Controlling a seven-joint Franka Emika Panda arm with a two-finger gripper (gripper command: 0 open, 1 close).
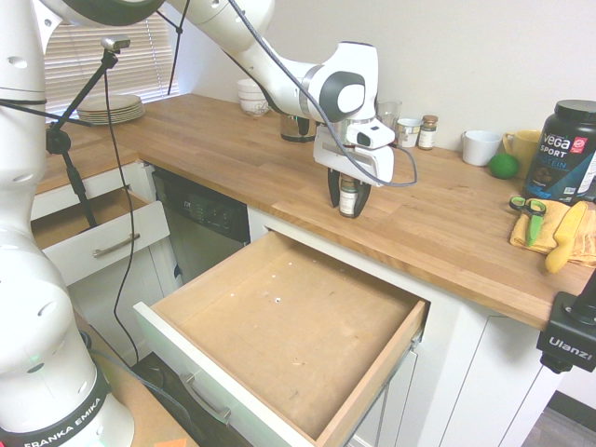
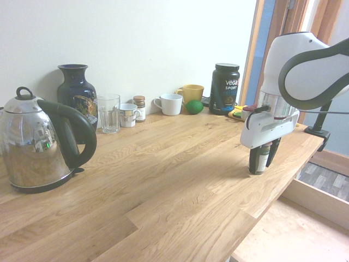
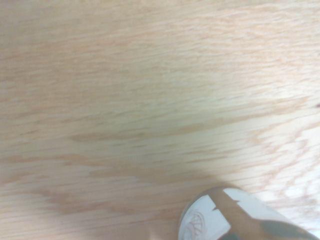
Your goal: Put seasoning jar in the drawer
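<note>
One jar (image 1: 348, 197) is standing upright on the wooden counter (image 1: 223, 149), near its front edge and just behind the open drawer (image 1: 289, 335). The gripper (image 1: 347, 200) is pointing straight down, its two dark fingers (image 2: 254, 161) sitting either side of the jar; whether they are actually pressing on it cannot be told. The drawer's wooden bottom is lying bare.

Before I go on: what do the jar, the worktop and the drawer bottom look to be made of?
Jar: looks like clear glass, since the dark contents show through, with a white paper-like label.
Worktop: wood in jointed strips, with visible grain and a smooth, slightly glossy finish.
Drawer bottom: bare brown board, matte, probably plywood or hardboard.
</note>
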